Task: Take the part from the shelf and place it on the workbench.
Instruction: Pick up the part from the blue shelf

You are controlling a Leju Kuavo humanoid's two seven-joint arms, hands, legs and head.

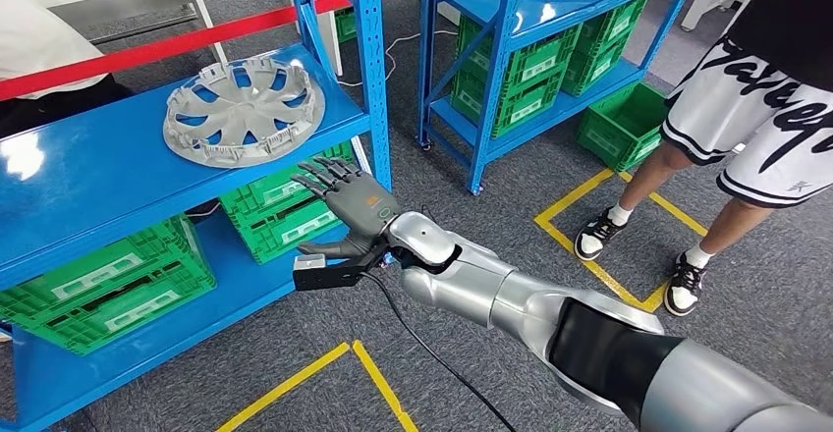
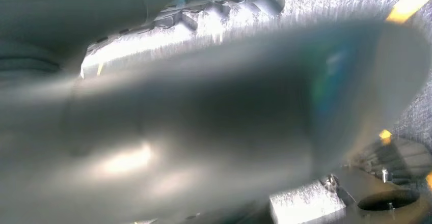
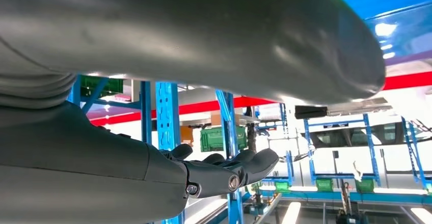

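Note:
The part is a grey wheel cover lying flat on the top board of the blue shelf, seen in the head view. My right hand hovers just off the shelf's front edge, a little below and to the right of the cover, fingers spread and holding nothing. In the right wrist view its dark fingers stretch out straight under the thick grey thumb, with nothing between them. The left wrist view shows my left hand as a large blurred grey shape over grey floor; how its fingers lie is unclear.
A blue shelf post stands right beside my right hand. Green crates fill the lower board. A second blue rack with green crates stands behind. A person stands at the right by yellow floor tape. A red barrier strip crosses behind.

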